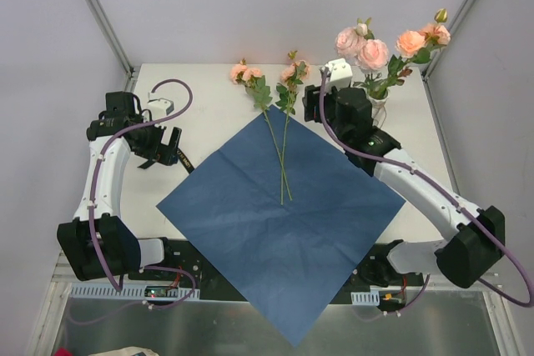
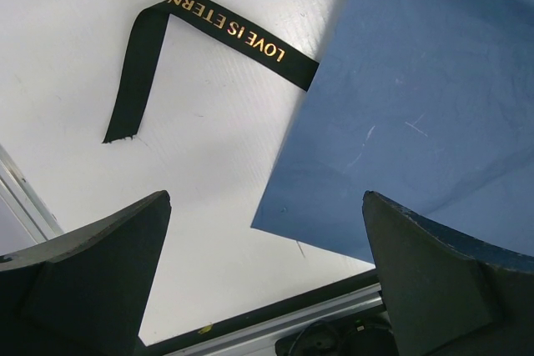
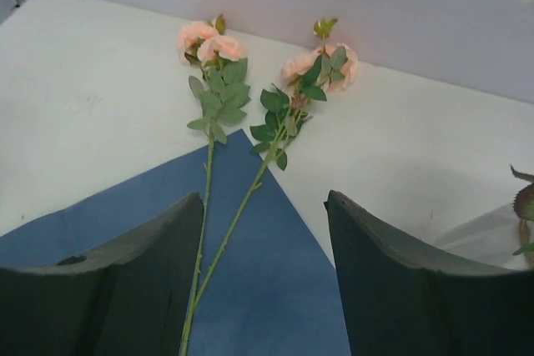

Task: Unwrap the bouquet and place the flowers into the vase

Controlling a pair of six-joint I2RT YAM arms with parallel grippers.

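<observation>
Left end effector [image 2: 263, 223], right end effector [image 3: 265, 206], parted

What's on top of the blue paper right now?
Two flowers: stems lie on the blue paper, blooms beyond its far corner on the table. The black ribbon runs under one edge; how far is covered.

paper [image 1: 284, 231] mid-table | two flowers [image 1: 263, 93] on its far corner | vase [image 1: 380, 108] right | ribbon [image 2: 234, 29] left

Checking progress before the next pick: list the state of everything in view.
Paper, unfolded flat on the table.
Ribbon, untied, lying loose by the paper's edge.
Two loose roses, lying across the paper's far corner.
Vase, upright, holding several roses.
Left claw, open, empty.
Right claw, open, empty.
</observation>
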